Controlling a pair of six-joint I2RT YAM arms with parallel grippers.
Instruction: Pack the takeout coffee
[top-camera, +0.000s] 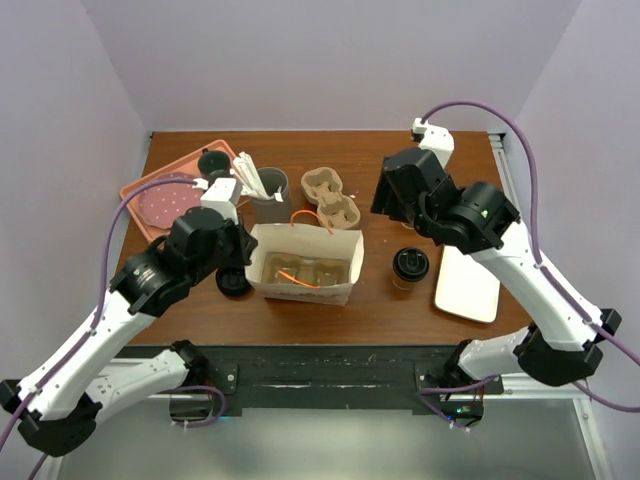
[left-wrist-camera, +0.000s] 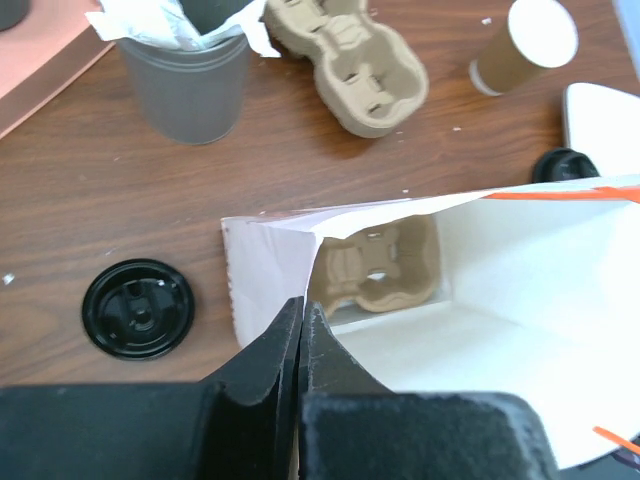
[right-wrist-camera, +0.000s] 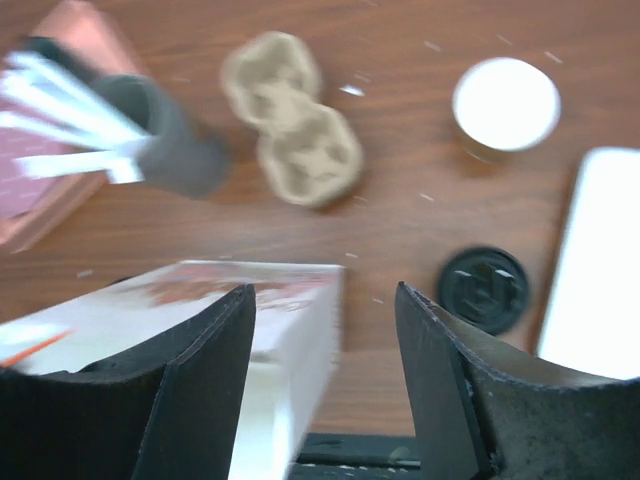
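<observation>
A takeout coffee cup (top-camera: 409, 270) with tan-brown sides and a black lid stands right of the white paper bag (top-camera: 300, 290); its lid also shows in the right wrist view (right-wrist-camera: 485, 290). A second tan cup with a white top (left-wrist-camera: 525, 45) stands farther back, also in the right wrist view (right-wrist-camera: 505, 105); my right arm hides it from above. A cardboard cup carrier (left-wrist-camera: 380, 265) sits inside the bag. My left gripper (top-camera: 245, 258) is shut on the bag's left rim (left-wrist-camera: 302, 305). My right gripper (top-camera: 395, 205) is open and empty above the table, behind and right of the bag.
A second cup carrier (top-camera: 330, 195) lies behind the bag. A grey tumbler with white utensils (top-camera: 265, 195) and a pink tray (top-camera: 150, 190) are at the back left. A loose black lid (top-camera: 232, 281) lies left of the bag. A white plate (top-camera: 467, 285) lies right.
</observation>
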